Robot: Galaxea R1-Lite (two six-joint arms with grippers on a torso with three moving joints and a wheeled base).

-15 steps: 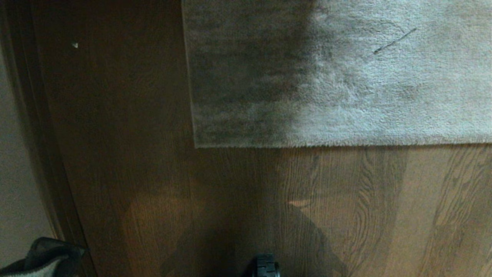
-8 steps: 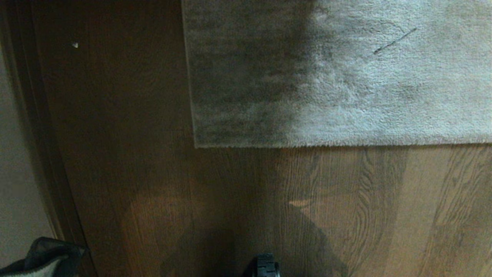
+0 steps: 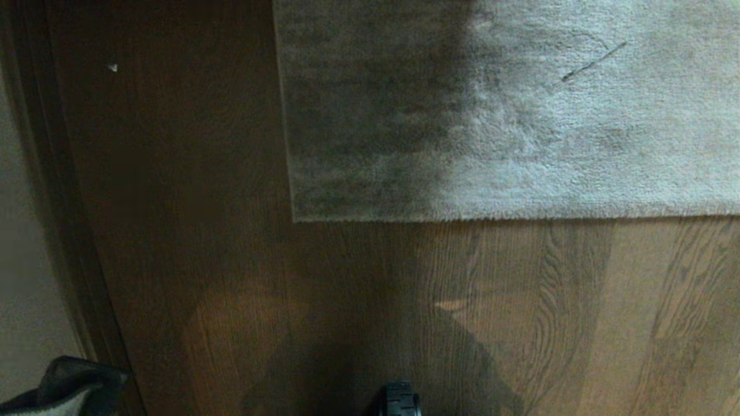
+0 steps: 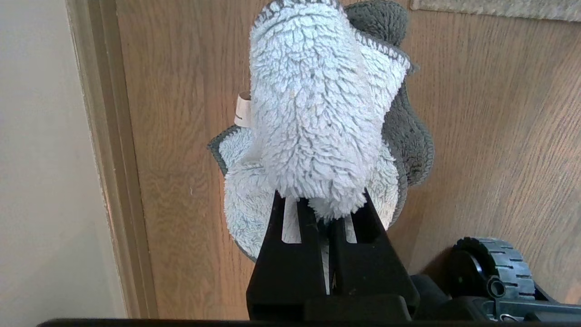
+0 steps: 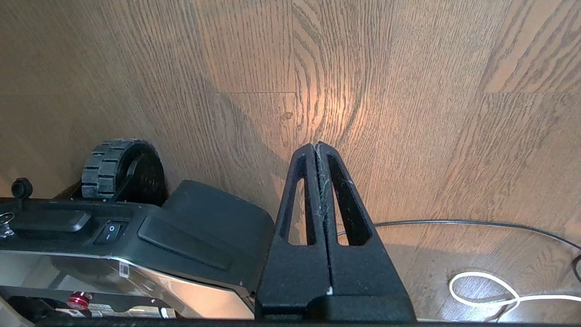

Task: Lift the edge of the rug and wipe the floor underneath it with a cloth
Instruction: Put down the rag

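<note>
Brown wood-grain plank floor [image 3: 520, 318] fills the head view, with a dark baseboard strip [image 3: 63, 190] and a pale wall [image 3: 23, 277] along its left side; the light grey plush rug [image 3: 549, 115] lies flat on the planks in the upper right of that view, its near edge straight and fully down, its left corner square, and a shadow darkening its left part; a thin dark line [image 3: 594, 60] lies on the pile toward the far right, and a small pale speck [image 3: 113, 67] sits on the bare planks well left of the rug.

The cloth [image 4: 313, 122], a fluffy pale grey-blue rag with a darker grey backing and stitched border, is bunched in the left gripper [image 4: 324, 206], whose black fingers are pinched onto its lower end so that the rest bulges out beyond the tips; this arm hangs low beside the baseboard, pointing down at the floor, and a fold of the cloth [image 3: 63, 390] shows at the bottom left corner of the head view.

The right gripper [image 5: 316, 146] also points down over bare planks, its two fingers pressed together tip to tip and holding nothing; beside it are the robot's dark base [image 5: 136, 240] and a ribbed wheel [image 5: 120, 170], with a black cable [image 5: 476, 223] and a white cable [image 5: 490, 295] on the floor nearby.
</note>
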